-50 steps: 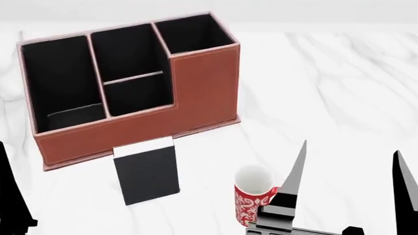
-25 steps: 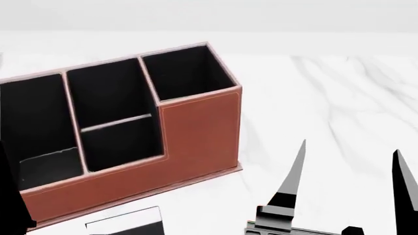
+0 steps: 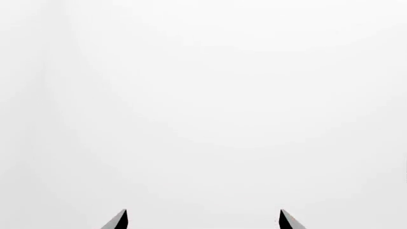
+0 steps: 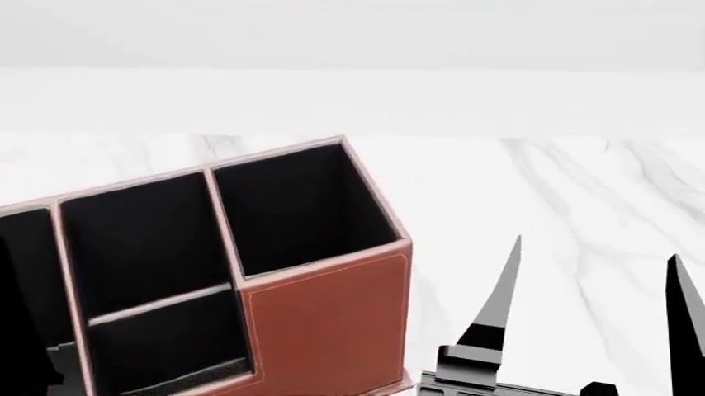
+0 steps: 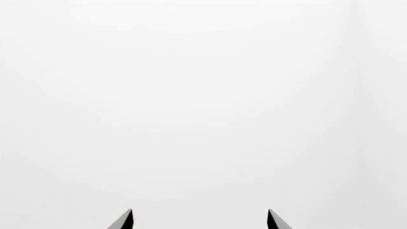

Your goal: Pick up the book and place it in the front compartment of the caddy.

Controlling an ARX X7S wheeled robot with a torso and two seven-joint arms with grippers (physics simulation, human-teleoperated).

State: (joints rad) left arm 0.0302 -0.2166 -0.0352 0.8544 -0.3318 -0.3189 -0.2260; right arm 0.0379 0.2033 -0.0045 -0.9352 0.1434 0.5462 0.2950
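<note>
The reddish-brown caddy (image 4: 325, 322) with black lining fills the lower left of the head view, its lower front cut off by the frame edge. The book is out of view. My right gripper (image 4: 598, 272) is open and empty to the right of the caddy, its two pointed fingers standing apart over the marble. In the right wrist view the right gripper (image 5: 199, 217) faces only blank white. My left gripper (image 3: 202, 218) is open and empty in the left wrist view, also facing blank white. Only a dark part of the left arm (image 4: 20, 338) shows in the head view.
The white marble table (image 4: 573, 190) extends behind and to the right of the caddy, with a pale wall beyond its far edge. The mug is out of view.
The head view has tilted upward: the caddy has slid down and left in the frame, and the book and mug have dropped out of view. The right gripper keeps its place in the frame.
</note>
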